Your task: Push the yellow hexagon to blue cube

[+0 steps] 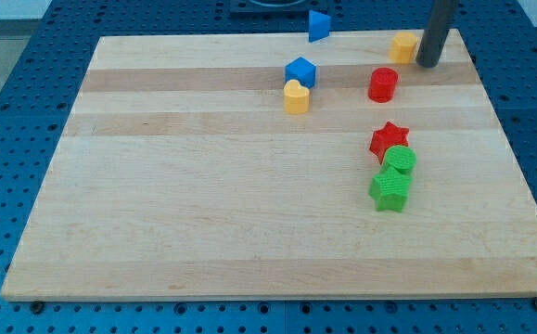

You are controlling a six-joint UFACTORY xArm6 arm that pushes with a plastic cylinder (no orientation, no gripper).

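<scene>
The yellow hexagon (pixel 403 45) lies near the board's top right corner. The blue cube (pixel 300 70) lies to its left and a little lower, near the top middle. My tip (pixel 427 64) is down on the board just to the right of the yellow hexagon, close against its right side; I cannot tell if it touches. The dark rod rises from the tip out of the view's top.
A yellow heart-like block (pixel 296 96) touches the blue cube's lower left. A blue wedge-shaped block (pixel 318 25) sits at the top edge. A red cylinder (pixel 383 84) lies between hexagon and cube, lower. A red star (pixel 389 139), green round block (pixel 400 160) and green star (pixel 390 189) cluster right of centre.
</scene>
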